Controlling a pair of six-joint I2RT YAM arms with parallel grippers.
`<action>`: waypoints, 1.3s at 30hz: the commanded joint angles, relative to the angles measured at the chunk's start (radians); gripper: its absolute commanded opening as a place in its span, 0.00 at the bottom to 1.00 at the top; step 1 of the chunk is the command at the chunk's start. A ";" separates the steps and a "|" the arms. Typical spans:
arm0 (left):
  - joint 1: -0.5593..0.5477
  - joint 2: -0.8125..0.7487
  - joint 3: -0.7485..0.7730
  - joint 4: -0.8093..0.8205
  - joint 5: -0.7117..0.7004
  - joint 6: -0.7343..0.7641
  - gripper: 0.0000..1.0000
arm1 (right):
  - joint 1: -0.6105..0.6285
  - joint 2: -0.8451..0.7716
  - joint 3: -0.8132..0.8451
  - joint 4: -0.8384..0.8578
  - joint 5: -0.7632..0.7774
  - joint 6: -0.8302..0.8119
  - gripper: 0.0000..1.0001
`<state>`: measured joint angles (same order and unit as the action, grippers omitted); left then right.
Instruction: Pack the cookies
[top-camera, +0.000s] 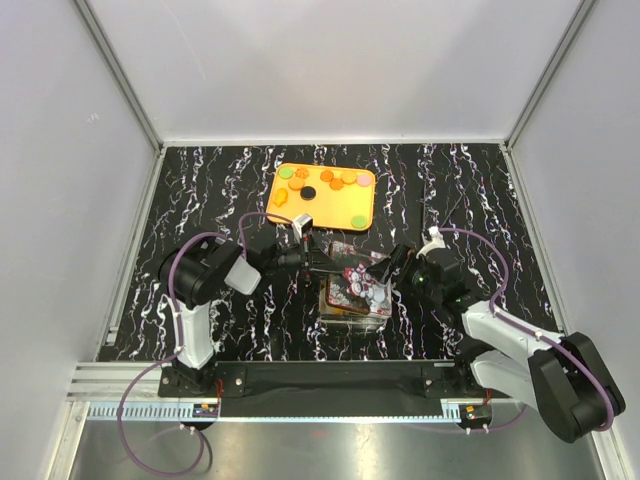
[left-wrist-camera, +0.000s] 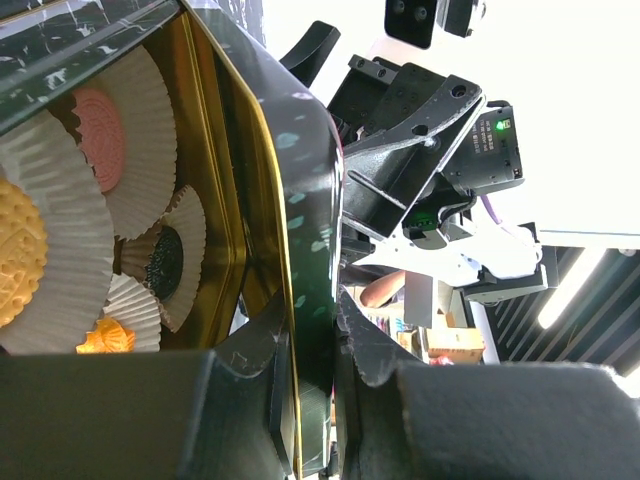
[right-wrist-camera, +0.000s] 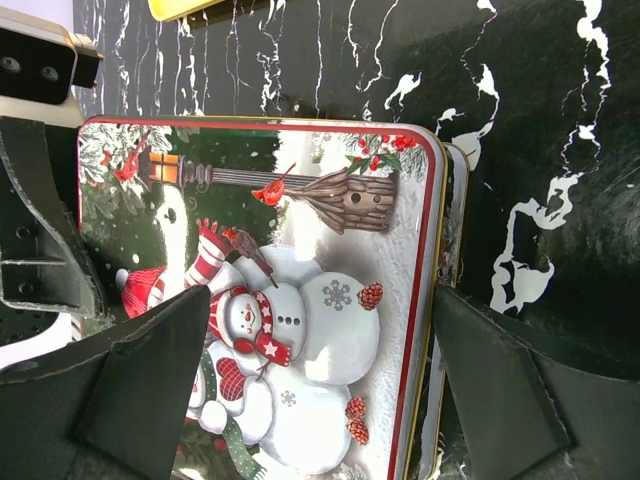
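Cookies (top-camera: 327, 176) small and flat, orange, green, pink and one black, most loose on the orange tray (top-camera: 325, 210) at the far middle of the black marbled table (top-camera: 200, 200). More sit in the tin (top-camera: 330, 302) near the centre, in front of the tray: the left wrist view shows a pink cookie (left-wrist-camera: 100, 135) and a black cookie (left-wrist-camera: 165, 258), each in a white pleated paper cup (left-wrist-camera: 140, 200), plus a pale yellow-orange patterned one at the left edge and a small orange one lower down. The lid (top-camera: 340, 262), with a snowman and birdhouse print and a red border, is tilted over the tin's far side. The left arm is bent at the elbow, forearm reaching right toward centre. The left gripper (top-camera: 305, 258) is clamped narrow on the lid's thin rim, gold underside showing beside its fingers. The right arm stretches from the lower right corner up and left. The right gripper (top-camera: 395, 268) is at the lid's right end, jaws spread wide over the printed face, one finger above the picture, the other just beside the lid's edge. Can't tell if either finger touches.
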<state>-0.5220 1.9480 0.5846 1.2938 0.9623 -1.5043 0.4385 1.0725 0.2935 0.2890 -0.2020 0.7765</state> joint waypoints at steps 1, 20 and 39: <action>0.008 0.014 -0.017 0.371 0.009 0.039 0.16 | 0.005 -0.006 -0.007 0.079 -0.031 0.021 1.00; 0.066 -0.024 -0.092 0.371 0.013 0.062 0.45 | 0.006 0.026 -0.007 0.108 -0.047 0.024 1.00; 0.123 -0.067 -0.153 0.371 0.000 0.078 0.47 | 0.006 0.043 0.001 0.096 -0.043 0.010 0.99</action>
<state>-0.4129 1.9152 0.4465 1.2812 0.9615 -1.4612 0.4385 1.1091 0.2874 0.3473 -0.2310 0.8005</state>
